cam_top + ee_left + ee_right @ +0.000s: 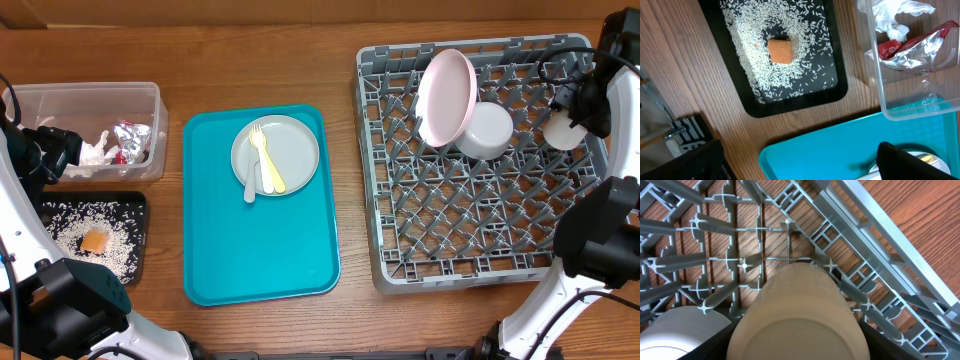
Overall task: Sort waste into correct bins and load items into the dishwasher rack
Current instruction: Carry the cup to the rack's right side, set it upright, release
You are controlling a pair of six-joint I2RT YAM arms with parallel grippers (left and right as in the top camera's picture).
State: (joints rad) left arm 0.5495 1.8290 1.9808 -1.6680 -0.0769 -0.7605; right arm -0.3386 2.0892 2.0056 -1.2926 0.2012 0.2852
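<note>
At the counter's 9 o'clock the left hand (62, 150) hangs wide open and empty beside the clear tub (158, 120) of napkin (97, 150) and foil wrappers (132, 140), so that waste looks sorted. The grey-green plate (295, 150), at centre, sits on the teal tray (260, 250), apparently awaiting loading. At the rack's (480, 240) 2 o'clock the right hand (572, 120) clasps the small white cup (562, 132), seemingly seating it in a free cell beside the white bowl (488, 132).

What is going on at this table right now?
The right end effector holds a small white cup over the right side of the dishwasher rack, where a pink plate and a white bowl sit. The left end effector hangs open beside the clear tub holding a napkin and wrappers. Rice and an orange cube lie in the black tray. A grey-green plate with cutlery waits on the teal tray.
</note>
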